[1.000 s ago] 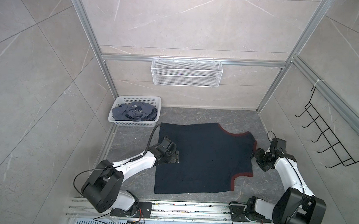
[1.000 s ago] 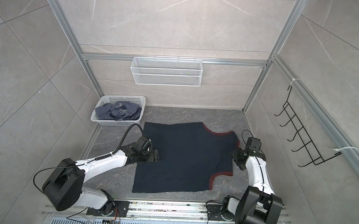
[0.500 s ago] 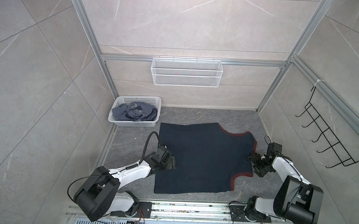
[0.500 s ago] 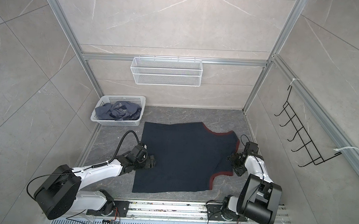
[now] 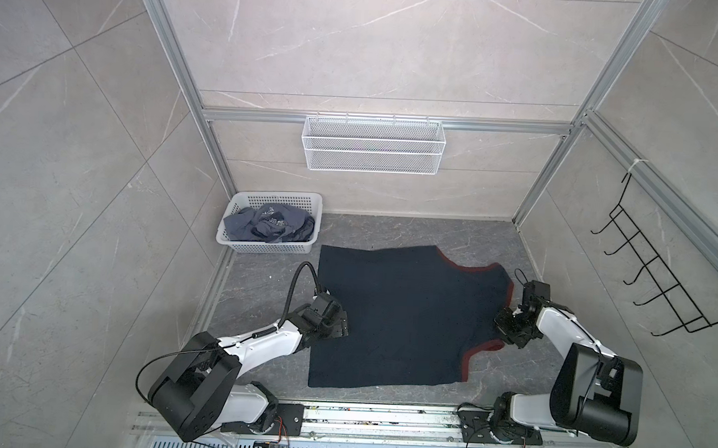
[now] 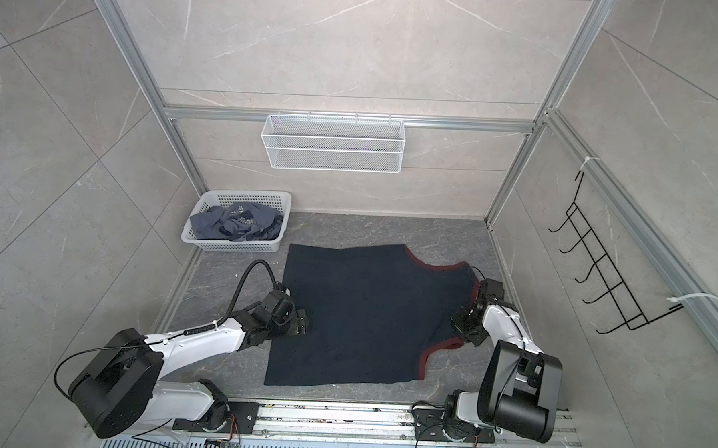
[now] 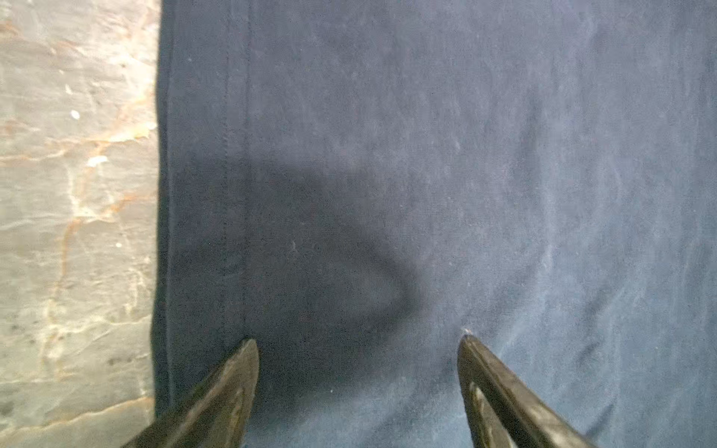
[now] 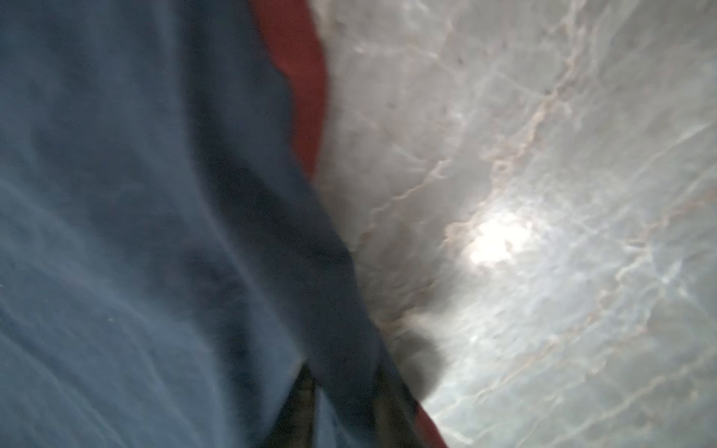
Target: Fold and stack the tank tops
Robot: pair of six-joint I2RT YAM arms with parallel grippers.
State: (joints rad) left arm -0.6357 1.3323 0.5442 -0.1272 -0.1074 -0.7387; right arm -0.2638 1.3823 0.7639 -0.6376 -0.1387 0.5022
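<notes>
A near-black navy tank top (image 5: 407,318) (image 6: 365,317) with red trim lies spread flat on the grey floor, its hem to the left. My left gripper (image 5: 340,322) (image 6: 301,324) hovers open just above the cloth near the hem, and the left wrist view shows its fingertips (image 7: 359,341) wide apart over the stitched hem. My right gripper (image 5: 504,327) (image 6: 461,325) is shut on the top's right edge between the shoulder straps. In the right wrist view a fold of navy cloth (image 8: 116,194) rises between its fingers (image 8: 343,388). A slate blue-grey tank top (image 5: 265,225) (image 6: 236,222) lies crumpled in the basket.
The white perforated basket (image 5: 275,196) (image 6: 246,194) stands at the back left corner. A white wire shelf (image 5: 373,144) hangs on the back wall and a black hook rack (image 5: 654,279) on the right wall. Aluminium frame posts border the floor; the arms' base rail (image 5: 382,417) runs along the front.
The left gripper slid along the hem toward the front. The right gripper moved onto the top's right edge and closed on the cloth.
</notes>
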